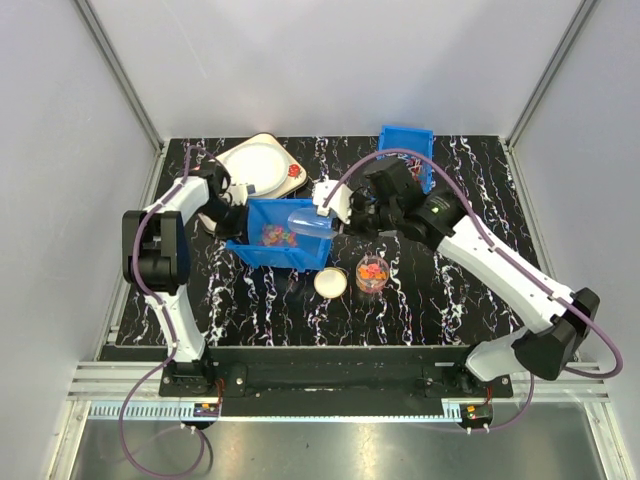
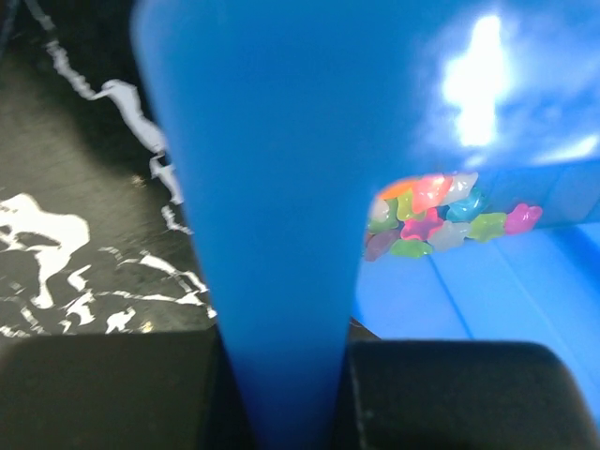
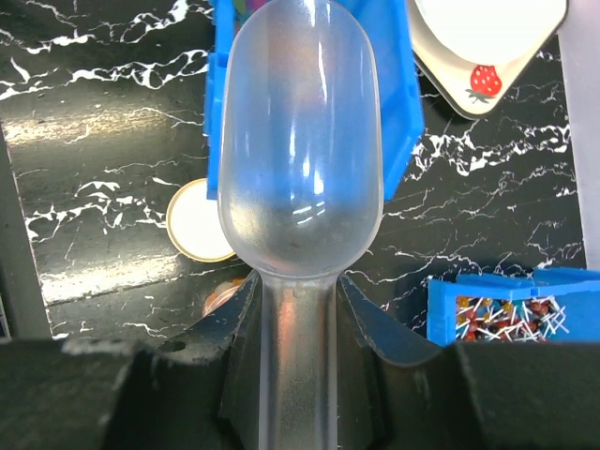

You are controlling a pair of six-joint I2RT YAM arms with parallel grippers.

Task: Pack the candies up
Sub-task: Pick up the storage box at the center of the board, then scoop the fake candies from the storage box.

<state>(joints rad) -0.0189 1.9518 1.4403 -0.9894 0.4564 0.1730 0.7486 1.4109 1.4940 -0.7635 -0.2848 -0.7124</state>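
Your left gripper (image 1: 228,218) is clenched on the left wall of the open blue plastic bin (image 1: 275,258). In the left wrist view, that wall (image 2: 272,187) stands straight up between the two dark fingers (image 2: 103,394), pinched from both sides.

Your right gripper (image 1: 340,220) is grasping the handle of the clear plastic scoop (image 1: 310,225). In the right wrist view, the handle sits tight between the fingers (image 3: 403,375), and the scoop bowl (image 3: 298,141) points away from the wrist, over the near right part of the bin (image 3: 394,112). You can't tell from these views whether the scoop touches the bin.

Candies (image 1: 278,236): a loose pile of small pink, yellow, orange, blue and green pieces lies on the bin floor. In the left wrist view they bunch against the far wall (image 2: 441,214). More of them sit in the small clear cup (image 1: 372,275), which stands upright on the black marbled table (image 1: 450,290) just in front of the bin's right corner.

A round white lid (image 1: 330,282) lies flat just left of the cup, apart from it. A white square tray with a strawberry print (image 1: 260,165) sits behind the bin on the left. A second blue bin (image 1: 405,150) sits at the far right; the right wrist view shows it (image 3: 511,314) holding longer wrapped sweets.
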